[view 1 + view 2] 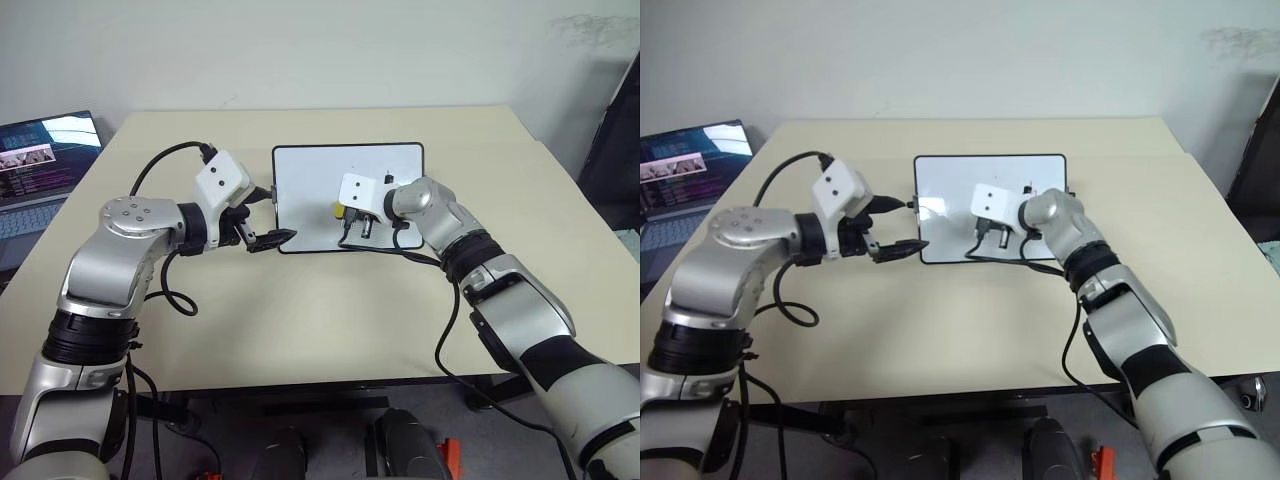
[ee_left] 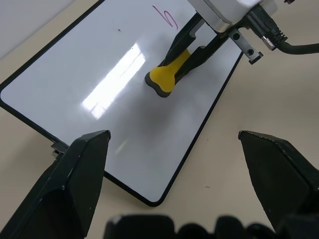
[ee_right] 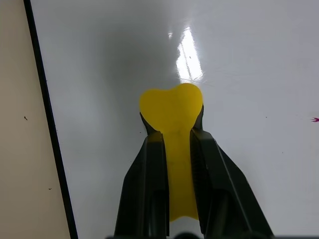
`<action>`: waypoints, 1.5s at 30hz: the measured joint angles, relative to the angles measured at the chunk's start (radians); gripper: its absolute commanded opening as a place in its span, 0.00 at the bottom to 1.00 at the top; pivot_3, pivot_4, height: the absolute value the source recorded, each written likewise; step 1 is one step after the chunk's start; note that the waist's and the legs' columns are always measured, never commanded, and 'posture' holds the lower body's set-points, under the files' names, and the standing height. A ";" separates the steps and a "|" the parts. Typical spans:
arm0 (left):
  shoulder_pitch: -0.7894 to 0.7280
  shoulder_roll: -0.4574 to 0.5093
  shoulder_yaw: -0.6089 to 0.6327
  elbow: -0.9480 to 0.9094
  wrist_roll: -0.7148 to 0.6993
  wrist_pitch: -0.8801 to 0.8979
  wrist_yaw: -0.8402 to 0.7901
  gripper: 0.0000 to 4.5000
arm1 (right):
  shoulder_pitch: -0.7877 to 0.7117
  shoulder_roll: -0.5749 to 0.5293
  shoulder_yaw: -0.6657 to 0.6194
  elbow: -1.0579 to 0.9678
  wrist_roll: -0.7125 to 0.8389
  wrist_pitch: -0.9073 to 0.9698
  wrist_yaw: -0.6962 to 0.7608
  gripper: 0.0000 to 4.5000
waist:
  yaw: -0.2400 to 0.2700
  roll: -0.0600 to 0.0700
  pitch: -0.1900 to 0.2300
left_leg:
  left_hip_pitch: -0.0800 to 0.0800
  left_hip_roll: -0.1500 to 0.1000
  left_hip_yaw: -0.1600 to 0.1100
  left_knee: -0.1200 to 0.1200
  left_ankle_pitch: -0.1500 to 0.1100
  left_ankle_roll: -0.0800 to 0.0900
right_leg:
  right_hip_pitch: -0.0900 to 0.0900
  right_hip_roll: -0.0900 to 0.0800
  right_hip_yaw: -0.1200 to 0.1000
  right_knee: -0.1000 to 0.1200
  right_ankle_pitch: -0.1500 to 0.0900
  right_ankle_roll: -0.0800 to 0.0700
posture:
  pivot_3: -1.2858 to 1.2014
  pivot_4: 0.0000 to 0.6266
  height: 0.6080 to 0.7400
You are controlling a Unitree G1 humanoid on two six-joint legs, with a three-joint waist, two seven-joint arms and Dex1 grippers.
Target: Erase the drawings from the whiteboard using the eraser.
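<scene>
The whiteboard (image 1: 300,190) lies flat on the beige desk (image 1: 300,320), a little past its centre toward twelve o'clock in the head views, with its long edges running from nine to three o'clock. Its glossy white face carries a bright glare patch.

The right tool (image 2: 187,52) has its two black fingers (image 3: 144,194) pinched narrow around the eraser (image 3: 172,112), holding it by its long sides. The yellow block sticks out beyond the fingertips, and its rounded front end sits over the board surface; whether it actually presses on the board cannot be told. In the head views this tool is over the board's half toward three o'clock, near the edge closest to the robot.

One of the drawings, a reddish squiggle (image 2: 165,16), shows on the board in the left wrist view, near the right tool but apart from the eraser. A tiny reddish fleck (image 3: 315,119) appears at the edge of the right wrist view. No darker marks can be made out.

The left tool (image 1: 268,238) stands wide, its fingers well apart and gripping nothing. It sits at the board's corner toward seven o'clock, with one finger near the short edge by a small black side knob (image 1: 272,190); whether it touches the frame cannot be told.

A laptop (image 1: 40,165) stands at the desk's nine o'clock side.
</scene>
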 measured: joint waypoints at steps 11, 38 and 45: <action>0.000 0.000 0.000 0.000 0.000 0.000 0.001 1.00 | -0.168 0.030 -0.049 0.153 0.004 0.081 -0.233 0.06 | 0.002 0.001 0.001 | -0.004 0.000 0.000 -0.004 0.000 0.001 | -0.006 0.000 0.000 -0.001 0.002 0.004 | 0.52 0.24 1.00; 0.001 -0.002 0.006 0.000 -0.004 0.002 0.004 1.00 | -0.115 0.110 -0.026 0.094 -0.035 0.120 -0.108 0.06 | -0.014 -0.002 -0.001 | -0.001 0.005 0.001 -0.012 0.001 0.000 | -0.007 0.005 0.000 -0.001 0.001 0.002 | 0.52 0.24 1.00; 0.001 -0.002 0.013 0.000 -0.004 0.002 0.003 1.00 | -0.081 0.071 -0.094 -0.009 0.043 0.221 -0.024 0.06 | -0.001 -0.001 0.000 | -0.002 0.006 0.000 -0.012 0.001 0.000 | -0.007 0.005 -0.001 -0.002 0.000 0.001 | 0.52 0.24 1.00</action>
